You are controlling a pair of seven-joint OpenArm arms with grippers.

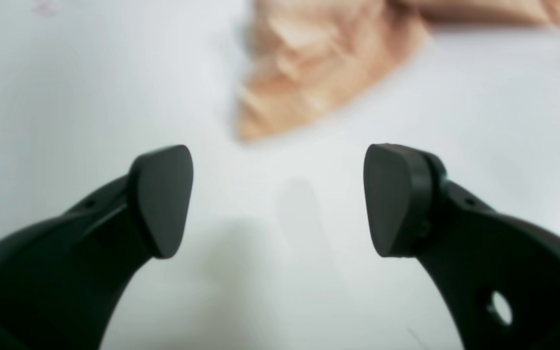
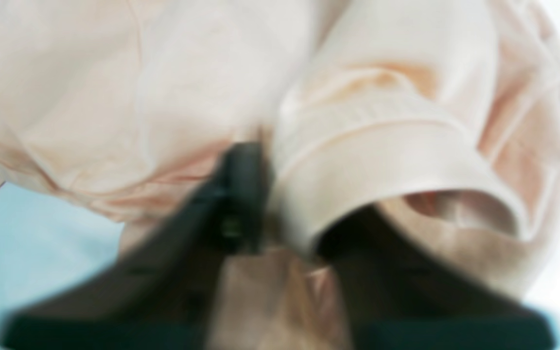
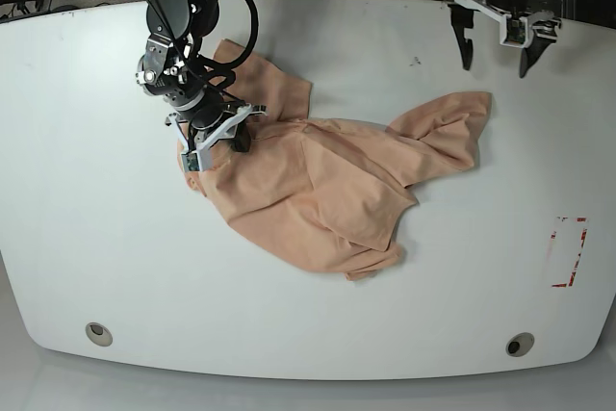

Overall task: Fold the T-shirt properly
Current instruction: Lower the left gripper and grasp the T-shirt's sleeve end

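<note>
The peach T-shirt lies crumpled across the middle of the white table, with one sleeve reaching toward the back right. My right gripper is down on the shirt's left end. In the right wrist view, which is blurred, my right gripper has its jaws drawn in on a hemmed fold of the T-shirt, and cloth covers one finger. My left gripper hovers open over bare table at the back right. In its own view my left gripper holds nothing, and a corner of the T-shirt lies ahead of it.
A red-outlined mark sits on the table near the right edge. Two round fittings lie near the curved front edge. Cables and stands crowd the floor behind the table.
</note>
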